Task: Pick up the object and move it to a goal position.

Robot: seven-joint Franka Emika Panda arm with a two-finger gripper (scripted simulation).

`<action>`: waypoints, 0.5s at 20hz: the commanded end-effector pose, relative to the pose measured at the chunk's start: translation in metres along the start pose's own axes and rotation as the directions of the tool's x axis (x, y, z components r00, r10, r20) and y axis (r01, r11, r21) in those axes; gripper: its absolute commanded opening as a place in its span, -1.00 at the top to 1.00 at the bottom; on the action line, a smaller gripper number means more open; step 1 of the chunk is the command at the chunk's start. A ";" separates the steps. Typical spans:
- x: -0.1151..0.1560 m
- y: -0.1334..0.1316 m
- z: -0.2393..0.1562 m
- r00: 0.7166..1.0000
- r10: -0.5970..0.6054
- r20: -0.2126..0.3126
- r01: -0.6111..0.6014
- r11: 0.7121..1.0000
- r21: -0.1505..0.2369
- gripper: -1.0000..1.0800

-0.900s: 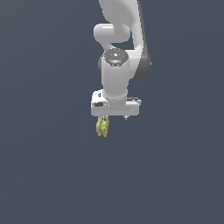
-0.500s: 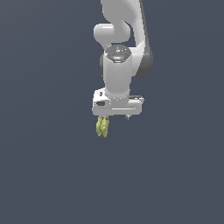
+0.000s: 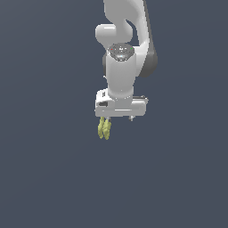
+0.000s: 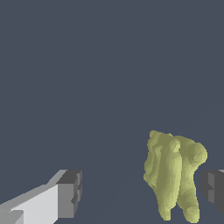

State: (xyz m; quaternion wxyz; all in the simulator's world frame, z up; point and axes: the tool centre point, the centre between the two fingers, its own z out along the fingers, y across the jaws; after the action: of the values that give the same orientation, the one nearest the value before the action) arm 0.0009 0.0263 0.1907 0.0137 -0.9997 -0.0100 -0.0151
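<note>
The object [image 3: 104, 128] is a small yellow-green lumpy bunch, seen just below the white gripper [image 3: 116, 118] toward the exterior view's left side of the hand. In the wrist view the object [image 4: 173, 175] stands between the two dark fingertips, and the gripper [image 4: 142, 188] is open wide around it. One fingertip [image 4: 213, 186] is close beside the object with a thin gap showing. The other fingertip [image 4: 70, 192] is far from it. Neither pad visibly touches the object.
A plain dark grey-blue surface fills both views. The white arm [image 3: 120, 67] comes down from the top of the exterior view. No other objects, containers or goal marker show.
The hand and wrist have shifted slightly toward the exterior view's right. The object stays at nearly the same spot below the hand.
</note>
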 end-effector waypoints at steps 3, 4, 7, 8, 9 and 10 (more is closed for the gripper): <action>-0.009 0.019 0.012 0.999 0.035 0.007 -0.035 0.999 -0.007 -0.92; -0.012 0.025 0.016 0.999 0.046 0.009 -0.046 0.999 -0.009 -0.92; -0.025 0.046 0.030 0.996 0.087 0.016 -0.086 0.996 -0.018 -0.92; -0.029 0.052 0.034 0.995 0.099 0.018 -0.099 0.995 -0.020 -0.92; -0.032 0.058 0.037 0.994 0.110 0.020 -0.110 0.994 -0.022 -0.92; -0.036 0.063 0.040 0.993 0.120 0.021 -0.119 0.993 -0.025 -0.92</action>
State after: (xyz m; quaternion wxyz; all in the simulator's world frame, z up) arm -0.0271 -0.0280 0.1533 0.0043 -0.9991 0.0416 -0.0045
